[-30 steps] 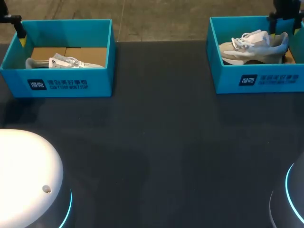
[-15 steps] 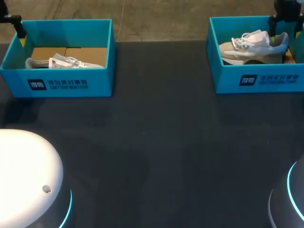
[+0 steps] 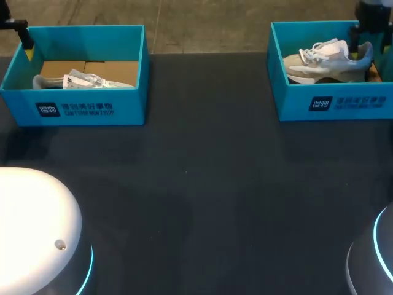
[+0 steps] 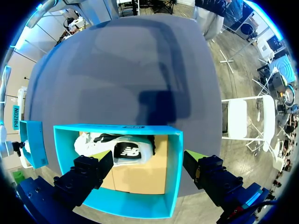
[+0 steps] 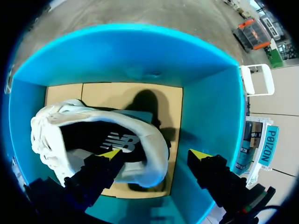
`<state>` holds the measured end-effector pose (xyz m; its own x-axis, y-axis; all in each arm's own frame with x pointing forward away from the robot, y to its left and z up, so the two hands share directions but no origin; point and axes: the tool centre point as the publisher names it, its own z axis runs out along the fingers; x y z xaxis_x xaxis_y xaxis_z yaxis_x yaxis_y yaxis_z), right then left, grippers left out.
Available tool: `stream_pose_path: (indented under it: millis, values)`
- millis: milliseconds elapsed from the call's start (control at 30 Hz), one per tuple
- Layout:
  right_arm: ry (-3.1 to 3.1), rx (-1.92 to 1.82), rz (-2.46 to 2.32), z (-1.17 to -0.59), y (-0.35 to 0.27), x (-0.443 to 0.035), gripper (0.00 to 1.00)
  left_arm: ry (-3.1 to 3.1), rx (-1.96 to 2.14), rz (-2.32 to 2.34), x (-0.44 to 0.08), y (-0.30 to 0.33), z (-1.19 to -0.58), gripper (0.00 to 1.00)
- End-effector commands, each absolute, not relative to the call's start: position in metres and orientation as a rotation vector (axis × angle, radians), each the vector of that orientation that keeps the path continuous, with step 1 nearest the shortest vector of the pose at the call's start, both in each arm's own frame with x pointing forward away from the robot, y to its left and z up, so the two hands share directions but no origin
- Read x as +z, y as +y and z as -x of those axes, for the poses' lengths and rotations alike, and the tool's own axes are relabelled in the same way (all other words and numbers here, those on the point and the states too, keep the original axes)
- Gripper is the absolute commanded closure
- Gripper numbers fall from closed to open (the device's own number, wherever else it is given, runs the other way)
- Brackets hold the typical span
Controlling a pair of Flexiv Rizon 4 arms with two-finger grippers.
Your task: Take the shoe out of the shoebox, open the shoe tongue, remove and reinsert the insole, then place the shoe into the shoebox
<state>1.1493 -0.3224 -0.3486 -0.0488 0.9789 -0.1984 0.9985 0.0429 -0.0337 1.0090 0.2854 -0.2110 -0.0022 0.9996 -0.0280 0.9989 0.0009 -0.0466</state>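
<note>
Two teal shoeboxes stand at the table's far side. A white shoe [image 3: 83,80] lies on its side in the left box [image 3: 92,107]. My left gripper [image 3: 26,43] hangs open over that box's outer end. In the left wrist view the gripper [image 4: 148,162] is above the shoe [image 4: 126,149] and the box [image 4: 174,177], touching neither. A beige and white shoe [image 3: 325,61] sits in the right box [image 3: 334,101], with my right gripper [image 3: 367,34] over its heel. In the right wrist view that gripper [image 5: 156,154] stands open astride the heel of the shoe [image 5: 93,126]: one finger is over the shoe's opening, the other between heel and box wall [image 5: 140,56].
The dark table [image 3: 202,184] spreads between and in front of the two boxes. The rounded bases of my arms [image 3: 37,227] rise at the near left and near right corners.
My right gripper has shifted slightly to the right and down over the shoe's heel. The shoes, the boxes and the left arm have not moved.
</note>
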Motion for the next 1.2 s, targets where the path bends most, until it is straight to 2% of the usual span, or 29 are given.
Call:
stream_pose_path:
  millis: [33,533,767,1000,1200]
  values:
    - [2.206,-0.277,-2.099,-1.162,-0.328,-0.358,0.10,-2.213,0.077,2.210,-0.211,0.285,-1.008,0.00]
    - [2.247,-0.277,-2.090,-1.161,-0.322,-0.369,0.16,-2.213,0.077,2.210,-0.211,0.285,-1.008,0.00]
    - [2.248,-0.273,-2.109,-1.161,-0.325,-0.371,0.13,-2.213,0.077,2.210,-0.211,0.285,-1.008,0.00]
    - [2.270,-0.262,-2.135,-1.160,-0.323,-0.378,0.15,-2.213,0.077,2.210,-0.211,0.285,-1.008,0.00]
    - [2.279,-0.265,-2.152,-1.158,-0.320,-0.383,0.24,-2.213,0.077,2.210,-0.211,0.285,-1.008,0.00]
